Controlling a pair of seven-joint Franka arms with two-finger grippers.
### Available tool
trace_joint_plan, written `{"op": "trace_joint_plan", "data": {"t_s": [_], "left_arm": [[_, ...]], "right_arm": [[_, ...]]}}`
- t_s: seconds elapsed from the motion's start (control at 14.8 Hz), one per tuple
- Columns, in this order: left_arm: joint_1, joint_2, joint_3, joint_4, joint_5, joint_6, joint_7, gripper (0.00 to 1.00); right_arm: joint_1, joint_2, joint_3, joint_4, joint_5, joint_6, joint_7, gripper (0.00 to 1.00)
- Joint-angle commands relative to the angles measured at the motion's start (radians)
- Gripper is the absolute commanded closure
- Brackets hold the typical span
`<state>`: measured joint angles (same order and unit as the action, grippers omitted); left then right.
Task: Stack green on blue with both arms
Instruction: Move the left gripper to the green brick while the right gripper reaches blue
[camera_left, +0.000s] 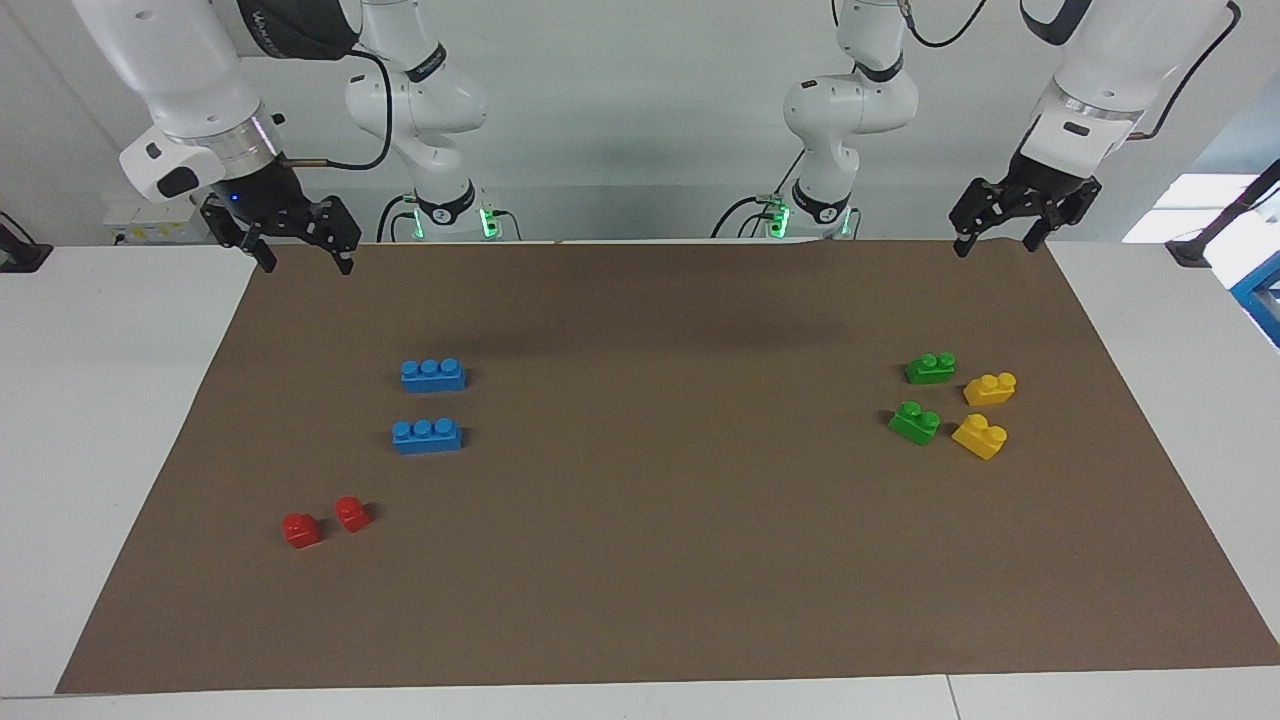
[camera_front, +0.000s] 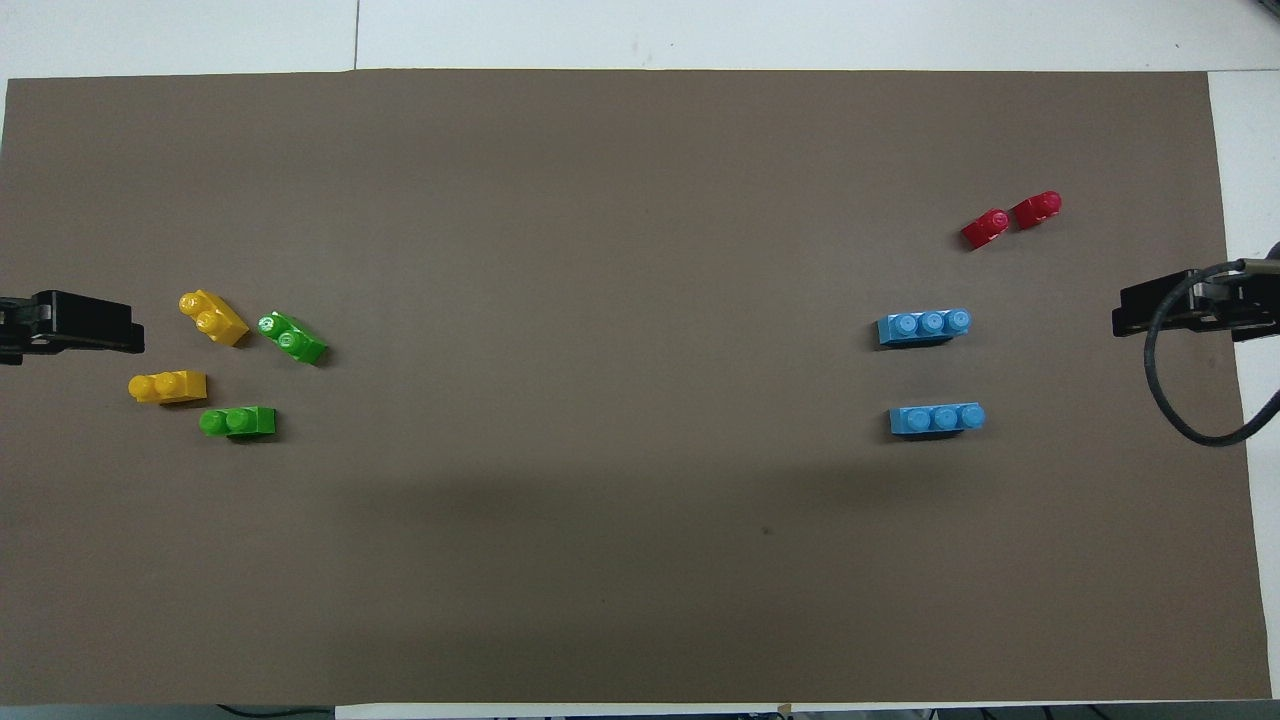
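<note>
Bricks: two small bright green plastic toy bricks with two studs, one nearer the robots, the other just farther, both at the left arm's end of the mat beside two yellow two-stud bricks.
Targets: two long blue plastic three-stud bricks lying parallel at the right arm's end; two tiny red bricks farther out.
Handling: light, rigid, smooth-sided, I'd judge; best pinched across the flat long sides below the studs.
Left gripper: raised over the mat's edge, fingers apart, empty.
Right gripper: likewise raised, spread, empty.
Surface: flat brown mat on a white table, likely a fair grip underfoot.
Room: wide bare stretch between the groups; yellow neighbours crowd the green.
</note>
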<state>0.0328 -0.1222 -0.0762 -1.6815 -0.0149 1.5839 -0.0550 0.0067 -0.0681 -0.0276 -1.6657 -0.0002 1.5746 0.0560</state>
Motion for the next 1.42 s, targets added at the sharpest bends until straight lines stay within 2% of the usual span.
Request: {"op": "trace_joint_plan", "data": {"t_s": [0.0,0.61,0.88,1.01,1.15,1.35], "left_arm": [[0.012,-0.002,-0.007,0.008,0.016,0.007,0.012,0.0],[0.012,-0.002,-0.005,0.005,0.015,0.008,0.004,0.0],[0.013,-0.007,-0.005,-0.01,0.013,0.013,-0.008,0.0],[0.015,-0.016,-0.005,-0.03,0.01,0.033,-0.101,0.0],[0.013,-0.042,-0.007,-0.098,0.007,0.109,-0.243,0.0],[0.013,-0.071,-0.007,-0.188,0.006,0.2,-0.431,0.0]], "right_arm": [[-0.007,0.002,0.005,0.001,-0.02,0.001,0.019,0.0],[-0.007,-0.001,0.005,-0.009,-0.02,0.015,0.022,0.0],[-0.007,-0.004,0.005,-0.066,-0.011,0.085,0.142,0.02],[-0.014,0.019,0.005,-0.08,-0.009,0.123,0.176,0.02],[-0.024,0.045,0.005,-0.103,-0.001,0.151,0.23,0.02],[-0.031,0.105,0.001,-0.092,0.057,0.162,0.466,0.03]]}}
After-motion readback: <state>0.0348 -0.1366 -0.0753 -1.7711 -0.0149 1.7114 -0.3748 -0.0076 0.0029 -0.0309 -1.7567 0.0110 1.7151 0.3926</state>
